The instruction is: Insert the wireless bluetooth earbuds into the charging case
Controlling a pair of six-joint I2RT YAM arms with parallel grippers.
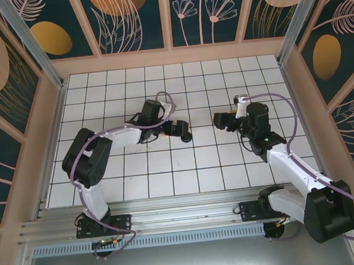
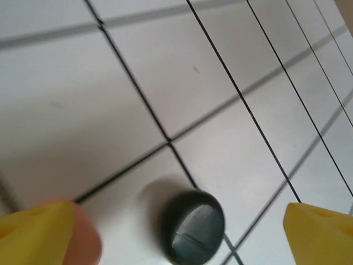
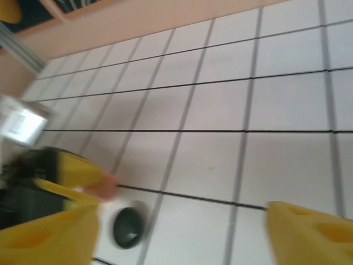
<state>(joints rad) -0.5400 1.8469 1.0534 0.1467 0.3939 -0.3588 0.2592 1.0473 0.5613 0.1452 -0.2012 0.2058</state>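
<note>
Left hand (image 2: 177, 234) and right hand (image 3: 182, 234), both mine, hang spread wide over the white tiled table (image 2: 138, 83). Black round disc (image 2: 193, 227) lies on the table between my left fingertips. One salmon-pink object (image 2: 85, 242), blurred, sits just beside one yellow fingertip (image 2: 33, 232) of that hand, not pinched.

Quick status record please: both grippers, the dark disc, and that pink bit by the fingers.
left gripper: open, fingers spread wide
right gripper: open, nothing between its fingers
black disc: flat on a white tile, under the left gripper's gap
pink piece: right beside one left gripper finger; too blurred to tell contact
table: white tiles, dark grid lines
</note>
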